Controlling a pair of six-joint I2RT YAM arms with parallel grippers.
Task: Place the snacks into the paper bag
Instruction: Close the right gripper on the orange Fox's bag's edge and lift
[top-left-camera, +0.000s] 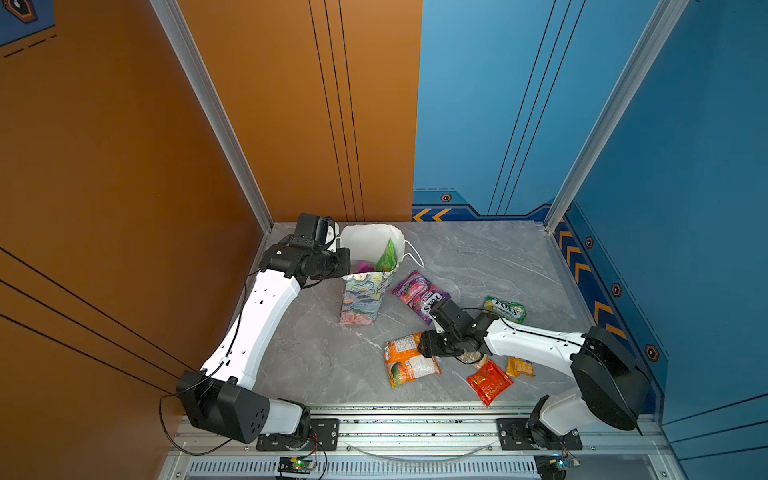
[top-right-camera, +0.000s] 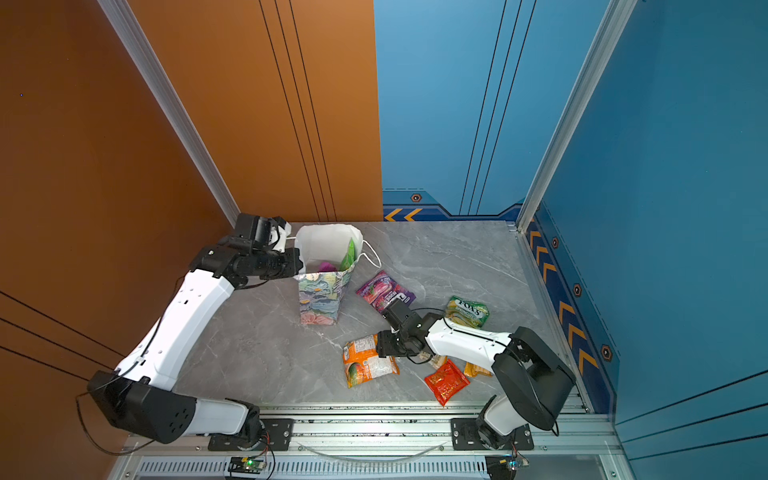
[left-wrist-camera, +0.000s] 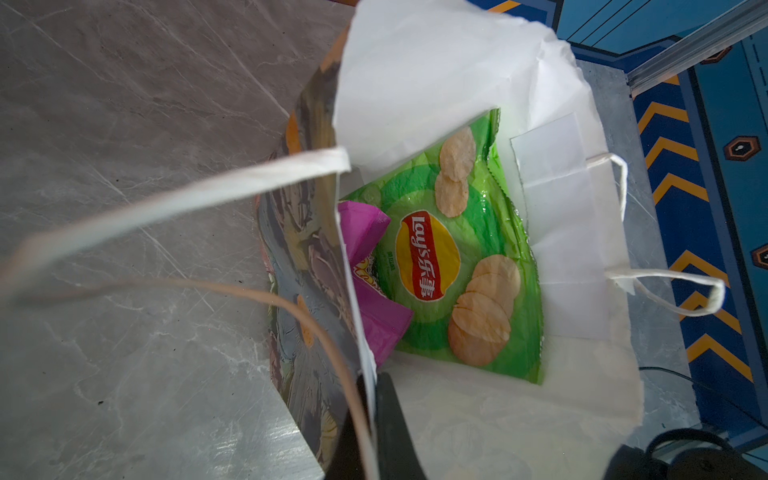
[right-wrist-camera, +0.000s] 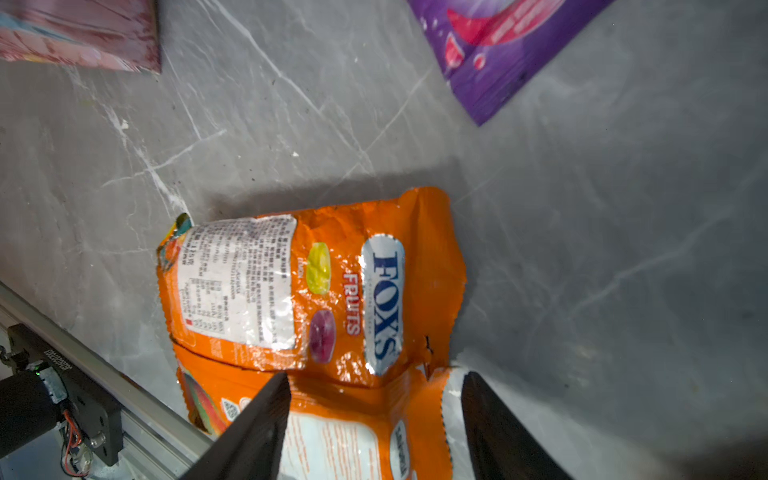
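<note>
The paper bag (top-left-camera: 360, 300) stands open at the back left, floral outside and white inside (left-wrist-camera: 419, 83). My left gripper (left-wrist-camera: 370, 388) is shut on the bag's near wall at its rim, seen in a top view too (top-left-camera: 348, 269). Inside the bag lie a green Lay's packet (left-wrist-camera: 449, 249) and a purple packet (left-wrist-camera: 365, 232). My right gripper (right-wrist-camera: 374, 376) hangs open low over an orange Fox's packet (top-left-camera: 409, 359); one finger is above the packet (right-wrist-camera: 345, 440), the other past its edge. Other snacks on the table are a purple Fox's (top-left-camera: 417, 293), a yellow-green Fox's (top-left-camera: 505, 309), a red one (top-left-camera: 489, 382) and a small tan one (top-left-camera: 519, 368).
The bag's white cord handle (top-left-camera: 415, 254) droops to the right of the bag. An aluminium rail (top-left-camera: 415, 419) runs along the table's front edge. An orange wall closes the left side and a blue wall with chevrons (top-left-camera: 590, 270) the right.
</note>
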